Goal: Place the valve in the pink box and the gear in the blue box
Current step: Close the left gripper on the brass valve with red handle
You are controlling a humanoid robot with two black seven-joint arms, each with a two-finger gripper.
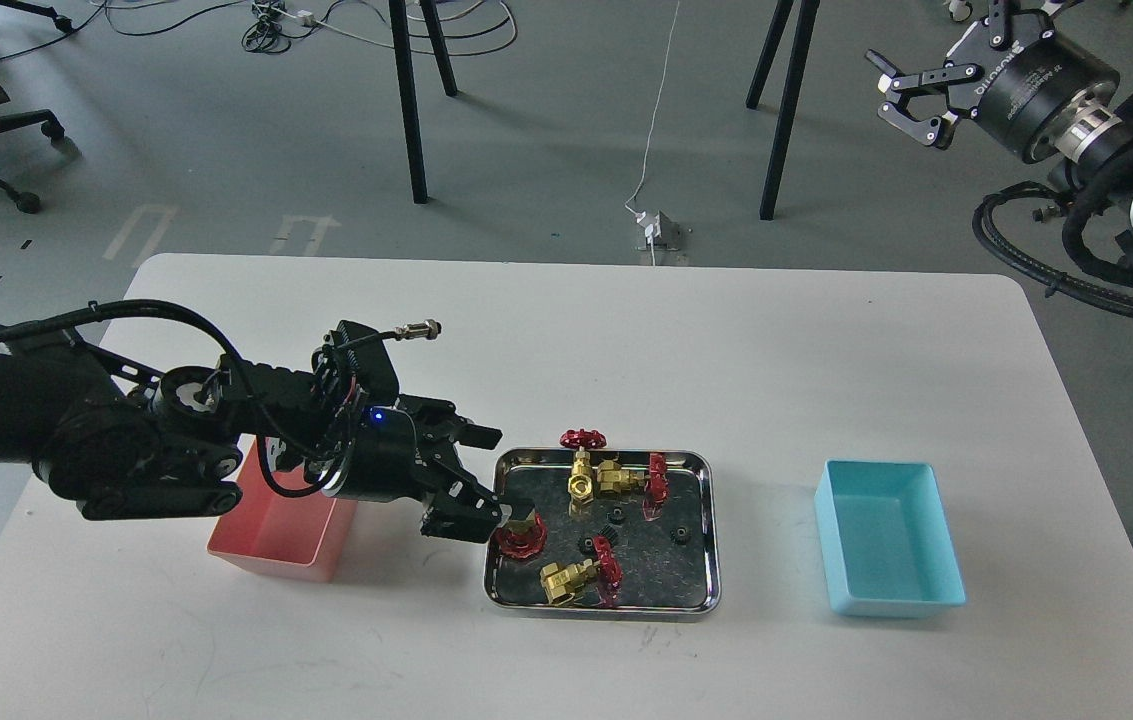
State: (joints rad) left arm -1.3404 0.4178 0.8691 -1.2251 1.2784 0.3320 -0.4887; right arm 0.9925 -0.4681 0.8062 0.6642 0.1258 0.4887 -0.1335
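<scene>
Four small gold-brass valves with red round handwheels lie in the shiny steel tray (pixel 701 480) at the middle of the white counter (pixel 566 340). One valve (pixel 522 536) sits at the tray's near-left edge, its handwheel facing down and its brass body mostly hidden under the left gripper (pixel 488 478), whose fingers (pixel 474 435) stand apart, one at the far side and one right at that handwheel; whether they touch it I cannot tell. A second valve (pixel 581 468) stands at the tray's far side with its handwheel raised above the rim, a third valve (pixel 626 478) lies just right of it with its handwheel turned to the right, and the two brass bodies look to be touching. The fourth valve (pixel 574 578) lies at the near side, its handwheel to the right. Four tiny black toothed gears share the tray: one gear (pixel 614 515) near the middle, two gears just beside the fourth valve's handwheel, and a fourth gear (pixel 679 533) toward the right wall. The salmon-pink open-top plastic box (pixel 276 535) stands left of the tray, partly covered by the left arm, and what shows of its inside holds nothing. The light cyan-blue open-top plastic box (pixel 886 535) stands well apart to the right of the tray, with nothing in it. The right gripper (pixel 894 95) hangs high at the far right, beyond the counter, over the grey floor (pixel 226 130), its fingers spread apart and holding nothing.
</scene>
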